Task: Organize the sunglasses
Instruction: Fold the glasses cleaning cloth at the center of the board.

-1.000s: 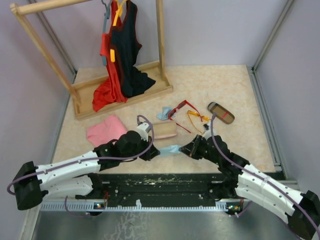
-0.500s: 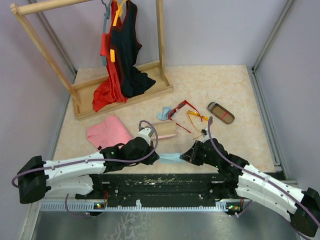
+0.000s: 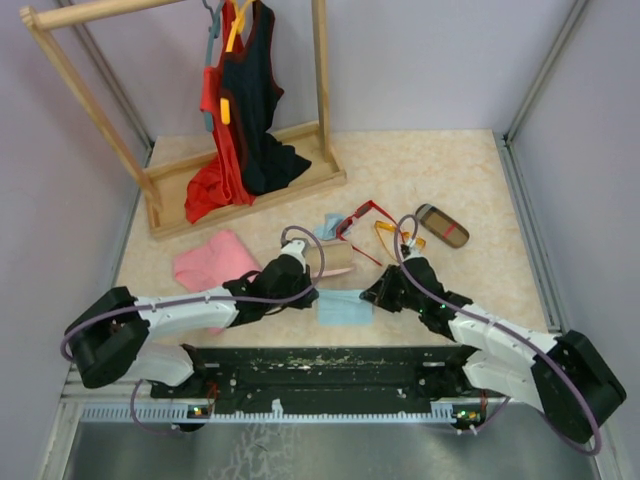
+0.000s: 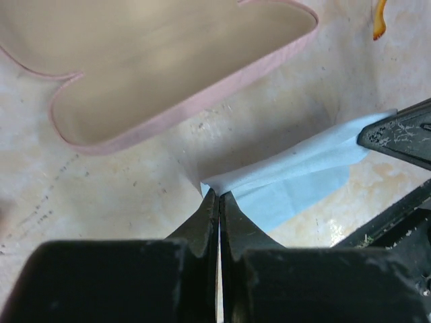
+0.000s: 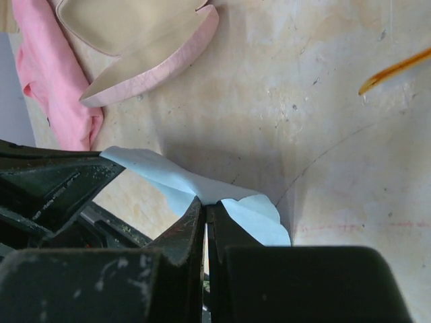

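Note:
The red-framed sunglasses (image 3: 360,215) and the thin orange-yellow pair (image 3: 392,235) lie mid-table, beyond both grippers and untouched. My left gripper (image 3: 312,296) is shut on the left edge of a light blue cloth (image 3: 343,306). My right gripper (image 3: 372,296) is shut on its right edge. The cloth hangs stretched between them just over the table, in front of the open pink case (image 3: 330,260). The left wrist view shows the jaws (image 4: 219,195) pinching the cloth (image 4: 296,171). The right wrist view shows the same, with my gripper (image 5: 205,204) on the cloth (image 5: 175,178).
A brown red-striped case (image 3: 441,225) lies at the right and a second blue cloth (image 3: 328,226) beside the red pair. A pink cloth (image 3: 212,262) lies left. A wooden clothes rack (image 3: 240,190) stands at the back left.
Both grippers have lowered the blue cloth toward the table, and the cloth now looks wider and flatter.

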`<state>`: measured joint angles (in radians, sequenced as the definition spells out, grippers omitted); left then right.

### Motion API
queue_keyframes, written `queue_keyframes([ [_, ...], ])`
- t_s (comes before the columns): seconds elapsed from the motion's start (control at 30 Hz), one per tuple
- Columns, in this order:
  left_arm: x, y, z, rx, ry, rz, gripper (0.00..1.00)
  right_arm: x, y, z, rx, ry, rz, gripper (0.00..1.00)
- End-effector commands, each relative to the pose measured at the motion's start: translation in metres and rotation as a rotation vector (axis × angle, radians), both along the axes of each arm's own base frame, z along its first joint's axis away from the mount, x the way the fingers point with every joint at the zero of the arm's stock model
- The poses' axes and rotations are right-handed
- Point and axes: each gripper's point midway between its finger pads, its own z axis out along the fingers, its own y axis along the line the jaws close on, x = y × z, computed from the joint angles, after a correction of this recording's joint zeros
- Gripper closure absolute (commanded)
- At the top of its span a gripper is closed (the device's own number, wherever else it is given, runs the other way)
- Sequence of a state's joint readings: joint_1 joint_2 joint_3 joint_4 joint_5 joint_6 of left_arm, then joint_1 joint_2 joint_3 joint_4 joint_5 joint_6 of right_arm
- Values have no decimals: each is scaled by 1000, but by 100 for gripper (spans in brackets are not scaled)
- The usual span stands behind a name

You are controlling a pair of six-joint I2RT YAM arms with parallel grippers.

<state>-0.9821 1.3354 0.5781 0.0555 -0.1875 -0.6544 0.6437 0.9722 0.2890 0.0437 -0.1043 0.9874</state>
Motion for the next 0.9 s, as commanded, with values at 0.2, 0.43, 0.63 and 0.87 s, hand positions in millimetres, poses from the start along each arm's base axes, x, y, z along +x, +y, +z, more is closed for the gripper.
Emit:
queue_keyframes([
  [0.2,30,-2,2,-11,-40,-43,100,37,12,14,34,-114,40,100],
  [0.43,39,-3,1,-12,-43,-48,100,49,10,15,3,-145,48,100],
  [0.63,26,-6,2,-39,7,-82,100,38,11,14,4,-113,91,100],
  [0.87,0,-4,-7,-86,94,-114,100,14,4,1,-43,-25,149,100],
])
